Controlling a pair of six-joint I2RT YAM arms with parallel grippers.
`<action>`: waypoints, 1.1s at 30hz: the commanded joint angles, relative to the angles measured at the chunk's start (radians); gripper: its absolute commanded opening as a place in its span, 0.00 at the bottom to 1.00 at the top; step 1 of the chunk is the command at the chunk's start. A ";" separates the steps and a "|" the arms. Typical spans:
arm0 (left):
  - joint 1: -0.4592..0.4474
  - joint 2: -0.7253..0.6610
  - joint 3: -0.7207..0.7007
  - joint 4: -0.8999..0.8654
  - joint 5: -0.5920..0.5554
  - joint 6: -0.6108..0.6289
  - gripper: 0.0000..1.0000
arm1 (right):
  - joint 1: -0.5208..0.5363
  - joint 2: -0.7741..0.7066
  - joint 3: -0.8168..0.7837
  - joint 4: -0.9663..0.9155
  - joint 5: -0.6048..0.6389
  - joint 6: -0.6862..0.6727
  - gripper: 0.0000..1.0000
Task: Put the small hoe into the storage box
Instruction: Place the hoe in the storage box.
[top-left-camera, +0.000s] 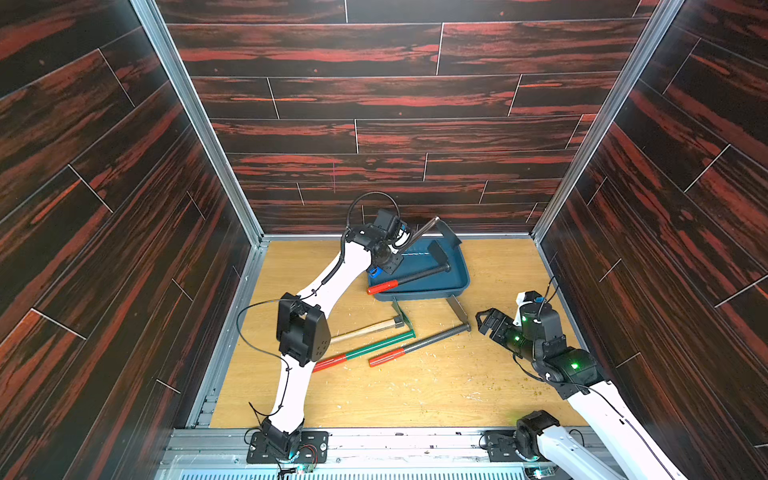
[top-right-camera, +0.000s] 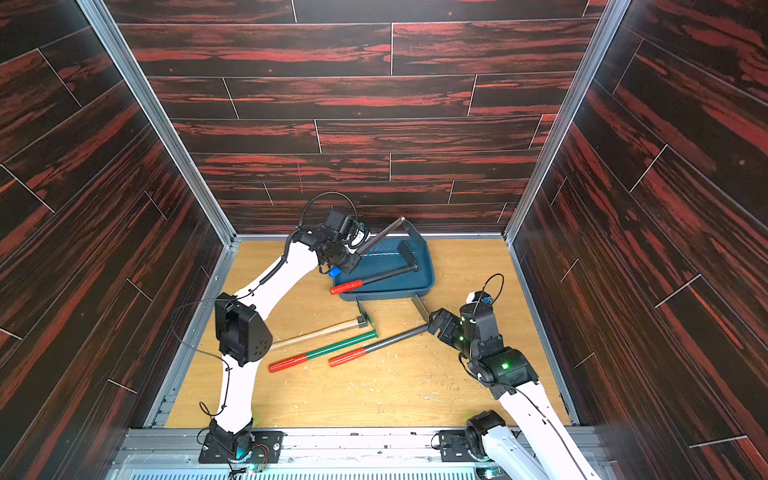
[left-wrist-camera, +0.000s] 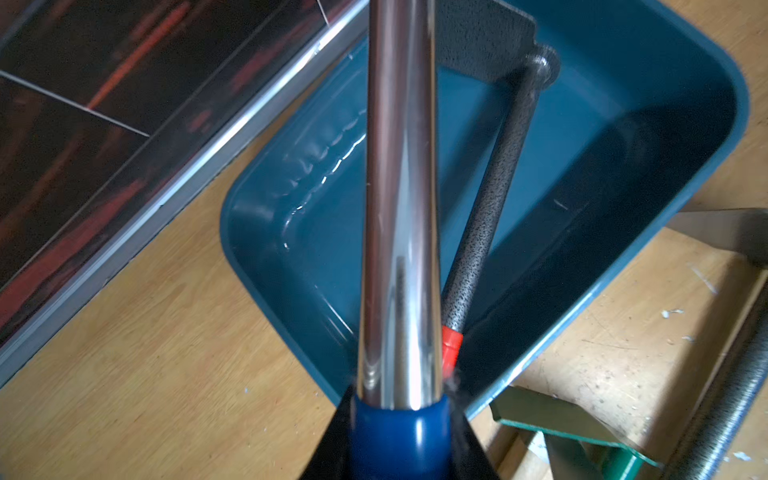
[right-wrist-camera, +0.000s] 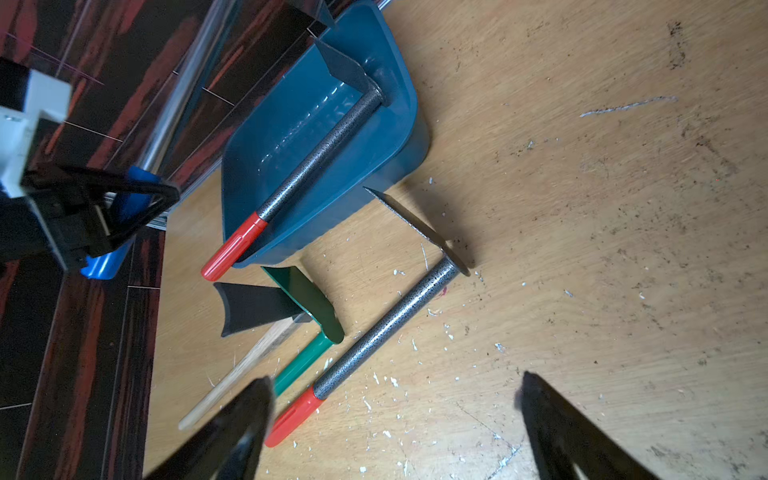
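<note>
The dark teal storage box (top-left-camera: 451, 289) (top-right-camera: 415, 291) (left-wrist-camera: 623, 124) (right-wrist-camera: 266, 166) sits at the back of the wooden floor. My left gripper (top-left-camera: 392, 253) (top-right-camera: 351, 253) (left-wrist-camera: 399, 415) is shut on the blue grip (left-wrist-camera: 399, 440) of a small hoe with a chrome shaft (top-left-camera: 422, 232) (left-wrist-camera: 399, 208). It hangs tilted over the box, its dark blade (top-left-camera: 448, 232) near the far rim. A speckled grey hoe with a red grip (top-left-camera: 419, 274) (right-wrist-camera: 316, 162) lies inside the box, its grip over the near rim. My right gripper (top-left-camera: 484, 320) (right-wrist-camera: 395, 395) hovers open, right of the loose tools.
Three more hoes lie in front of the box: a wooden-handled one (top-left-camera: 365, 330), a green one with a red grip (top-left-camera: 374, 347) and a speckled grey one with a red grip (top-left-camera: 428, 340) (right-wrist-camera: 386, 332). Dark wood-pattern walls close in the floor on three sides.
</note>
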 joint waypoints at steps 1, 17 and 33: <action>-0.001 -0.001 0.061 0.029 0.038 0.016 0.00 | -0.001 0.008 -0.017 0.013 -0.007 -0.013 0.96; -0.003 -0.032 -0.091 0.135 0.050 0.049 0.00 | -0.002 0.021 -0.020 0.029 -0.037 -0.012 0.95; -0.008 -0.025 -0.127 0.124 0.008 0.097 0.00 | -0.003 0.051 -0.017 0.053 -0.060 -0.013 0.95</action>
